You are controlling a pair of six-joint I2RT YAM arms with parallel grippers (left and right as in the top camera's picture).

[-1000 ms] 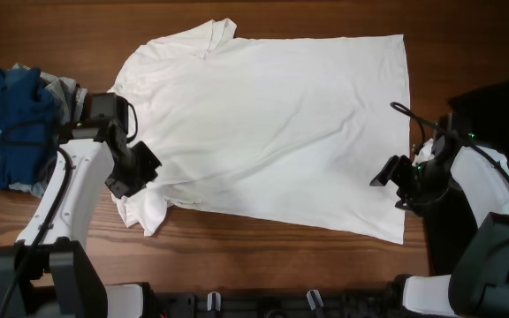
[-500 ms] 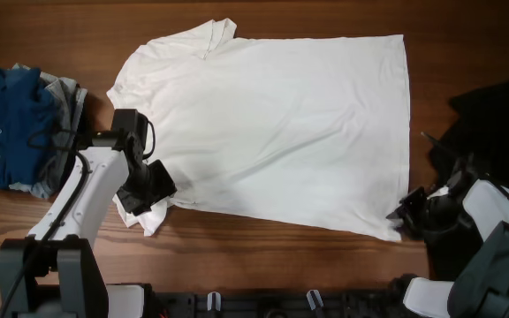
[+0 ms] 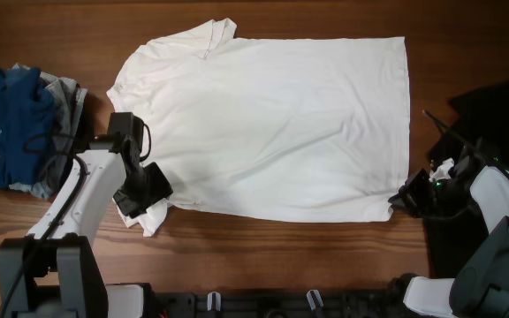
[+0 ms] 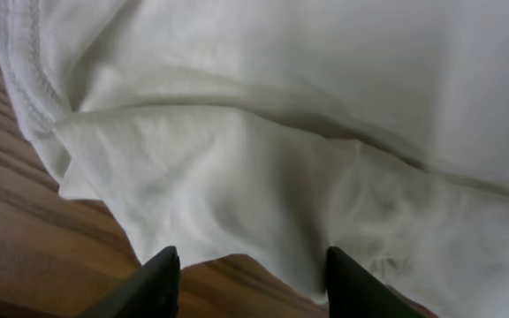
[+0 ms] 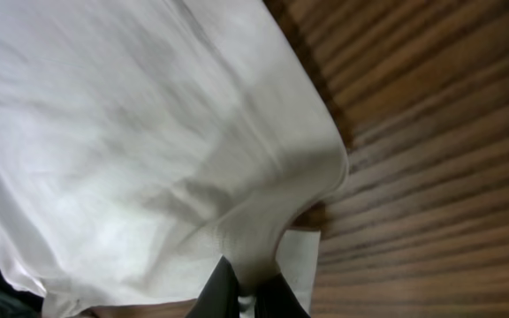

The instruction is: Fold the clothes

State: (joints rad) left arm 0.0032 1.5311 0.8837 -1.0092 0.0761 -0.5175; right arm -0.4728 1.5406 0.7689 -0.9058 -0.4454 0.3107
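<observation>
holding the large white cotton t-shirt (image 3: pixel 272 124), spread flat on the brown wooden table (image 3: pixel 263 18), by its hem corner (image 5: pixel 316 177) in the clamped right gripper (image 5: pixel 247 296). lower the half-open left gripper (image 4: pixel 250 283) onto the sleeve (image 4: pixel 237 177), pinch both layers, lift evenly.

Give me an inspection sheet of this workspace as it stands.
Surface: wooden table, brown, striped grain.
Job's things: white T-shirt spread out, no print showing; lower-left sleeve bunched.
Clutter: blue clothes pile at the left edge; black item at the right.
Grippers: left gripper open over the bunched sleeve; right gripper shut on the shirt's hem corner.
Cables: black cable looped by the left arm; second cable by the right arm.
Surroundings: nothing seen.
</observation>
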